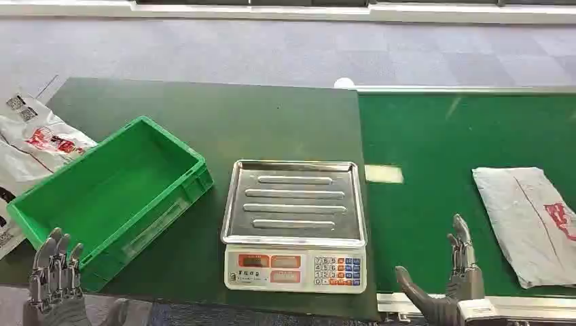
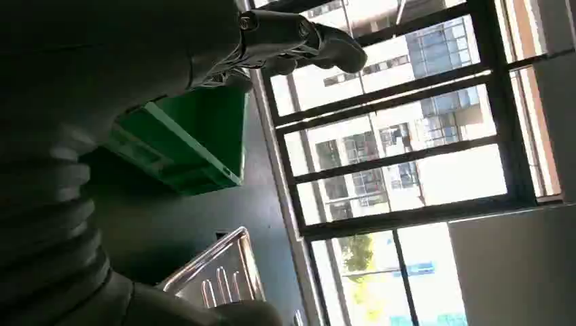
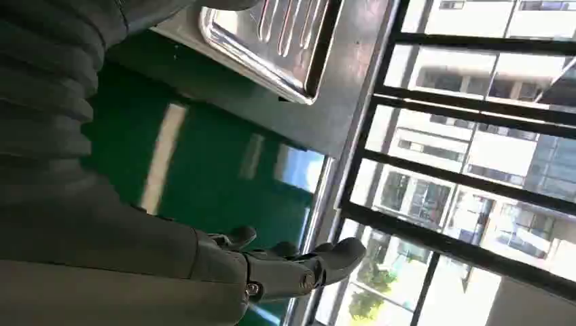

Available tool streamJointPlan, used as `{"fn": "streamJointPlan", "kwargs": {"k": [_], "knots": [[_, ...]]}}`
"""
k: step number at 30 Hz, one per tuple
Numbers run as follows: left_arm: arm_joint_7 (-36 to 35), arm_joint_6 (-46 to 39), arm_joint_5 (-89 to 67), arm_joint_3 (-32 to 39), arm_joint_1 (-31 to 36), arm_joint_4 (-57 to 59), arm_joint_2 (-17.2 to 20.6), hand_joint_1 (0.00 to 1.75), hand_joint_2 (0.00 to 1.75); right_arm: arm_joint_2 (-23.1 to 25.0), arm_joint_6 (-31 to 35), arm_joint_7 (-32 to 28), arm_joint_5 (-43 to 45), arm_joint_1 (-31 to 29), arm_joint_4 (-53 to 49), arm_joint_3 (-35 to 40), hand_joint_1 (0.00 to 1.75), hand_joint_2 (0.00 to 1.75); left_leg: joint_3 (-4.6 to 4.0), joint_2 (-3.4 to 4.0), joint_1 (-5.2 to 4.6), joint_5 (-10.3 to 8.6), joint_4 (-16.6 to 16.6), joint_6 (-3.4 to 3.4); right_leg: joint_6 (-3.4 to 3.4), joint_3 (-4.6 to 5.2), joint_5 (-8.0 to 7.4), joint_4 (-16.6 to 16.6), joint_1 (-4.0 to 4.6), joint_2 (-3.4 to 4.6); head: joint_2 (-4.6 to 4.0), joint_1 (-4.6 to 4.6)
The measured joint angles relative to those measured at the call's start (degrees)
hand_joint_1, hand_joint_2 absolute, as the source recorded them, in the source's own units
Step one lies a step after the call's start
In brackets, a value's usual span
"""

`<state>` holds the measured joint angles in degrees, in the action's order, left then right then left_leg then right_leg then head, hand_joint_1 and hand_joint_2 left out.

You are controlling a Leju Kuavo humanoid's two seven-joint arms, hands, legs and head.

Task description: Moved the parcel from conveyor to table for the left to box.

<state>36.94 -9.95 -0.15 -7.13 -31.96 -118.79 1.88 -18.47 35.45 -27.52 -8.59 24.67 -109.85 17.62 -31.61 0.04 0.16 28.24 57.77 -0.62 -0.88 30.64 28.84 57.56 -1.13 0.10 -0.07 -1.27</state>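
while the belt carries it along, the parcel [image 1: 530, 224] lies flat on the green conveyor [image 1: 435, 149], off to the right and well apart from the dark worktop [image 1: 224, 115]. from the head view the right hand [image 1: 452, 285] stands at the near edge of the conveyor, near the parcel but not touching it, fingers up and spread, thumb out to the side, holding nothing. the left hand [image 1: 58, 278] waits low at the near corner of the green box [image 1: 109, 197], fingers upright and side by side, empty too. a scale [image 1: 293, 224] with a steel tray sits between box and belt, and more bags [image 1: 34, 142] lie beyond the box on the far left.

the left wrist view shows the left hand's fingers [image 2: 299, 37] extended with nothing in them, the green box [image 2: 197, 142] and the tray's edge [image 2: 217, 272] behind, windows beyond.

the right wrist view has the right hand's fingers [image 3: 306, 261] stretched out and apart over the conveyor [image 3: 204, 170], the scale's tray [image 3: 272, 41] farther off.

my worry: the parcel is a limp, slick bag lying flat, so fingers may slide over it or pinch only a fold, and it could sag and slip out on the way across. the scale stands right in the path, so a low carry might clip its tray.
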Motion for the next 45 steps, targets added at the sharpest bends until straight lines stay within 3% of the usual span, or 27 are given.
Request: {"fn": "streamJointPlan", "kwargs": {"k": [6, 10, 12, 14, 15, 18, 22, 29, 45], "knots": [[-0.2, 2.25, -0.83, 0.79, 0.02, -0.26, -1.31, 0.0, 1.75, 0.02, -1.44, 3.55, -2.94, -0.04, 0.72, -1.2, 0.0, 1.75, -0.01, 0.0, 0.0, 0.0, 0.0, 0.0, 0.0, -0.01, 0.0, 0.0, -0.01, 0.0, 0.0, 0.0], [-0.26, 3.26, -2.45, 1.16, -0.14, -0.72, -3.24, 0.0, 1.75, 0.13, -4.27, 13.02, -19.14, -3.34, 6.1, -6.98, 0.0, 1.75, -0.08, 0.06, -0.01, 0.0, 0.0, 0.01, -0.02, -0.08, -0.05, -0.01, -0.02, 0.04, 0.0, 0.0], [-0.18, 3.28, -1.66, 1.36, -0.19, -0.72, -3.5, 0.0, 1.75, -0.22, -10.63, 17.0, -22.79, -8.56, 12.61, -11.44, 0.0, 1.75, -0.07, 0.16, -0.02, -0.01, 0.01, 0.02, -0.06, -0.05, -0.16, -0.01, -0.03, 0.15, 0.0, 0.0], [0.35, 3.36, -0.49, 1.36, -0.1, -0.42, -3.35, 0.0, 1.75, -1.68, -21.55, 20.17, -18.73, -15.78, 21.3, -15.38, 0.0, 1.75, -0.07, 0.28, -0.06, -0.07, 0.05, 0.1, -0.12, -0.03, -0.3, -0.02, -0.06, 0.24, 0.0, 0.0], [0.53, 3.48, 0.18, 1.38, -0.01, -0.2, -2.93, 0.0, 1.75, -2.52, -23.81, 21.3, -19.01, -19.67, 25.59, -16.51, 0.0, 1.75, -0.1, 0.3, -0.09, -0.14, 0.08, 0.19, -0.21, 0.01, -0.38, -0.02, -0.09, 0.25, 0.0, 0.0], [0.72, 4.89, 1.99, 1.66, 0.97, 0.68, -2.06, 0.0, 1.75, -6.33, -23.02, 24.58, -23.03, -33.0, 42.7, -18.95, 0.0, 1.75, 0.12, 0.16, -0.19, -0.59, 0.15, 0.3, -0.34, 0.35, -0.68, -0.01, -0.22, 0.12, 0.0, 0.0], [-0.13, 6.66, 2.03, 3.08, 2.62, 1.82, -1.7, 0.0, 1.75, -10.09, -20.66, 27.56, -26.73, -42.3, 55.76, -19.84, 0.0, 1.75, -0.11, -0.32, -0.19, -0.71, 0.18, 0.29, -0.37, 0.34, -0.74, -0.01, -0.21, -0.31, 0.0, -0.02], [-0.9, 9.29, 1.86, 6.27, 4.82, 3.56, -1.73, 0.0, 1.75, -12.44, -19.69, 29.09, -27.91, -44.36, 63.21, -20.41, 0.0, 1.75, -0.35, -0.36, -0.19, -0.7, 0.16, 0.29, -0.36, 0.53, -0.72, 0.0, -0.19, -0.34, 0.0, 0.0], [-0.92, 9.35, 1.81, 7.23, 5.16, 4.68, -1.79, 0.0, 1.75, -13.16, -19.61, 29.16, -27.98, -44.97, 66.55, -20.44, 0.0, 1.75, -0.44, -0.35, -0.19, -0.7, 0.17, 0.29, -0.36, 0.6, -0.72, 0.0, -0.2, -0.32, 0.0, 0.0]]}}
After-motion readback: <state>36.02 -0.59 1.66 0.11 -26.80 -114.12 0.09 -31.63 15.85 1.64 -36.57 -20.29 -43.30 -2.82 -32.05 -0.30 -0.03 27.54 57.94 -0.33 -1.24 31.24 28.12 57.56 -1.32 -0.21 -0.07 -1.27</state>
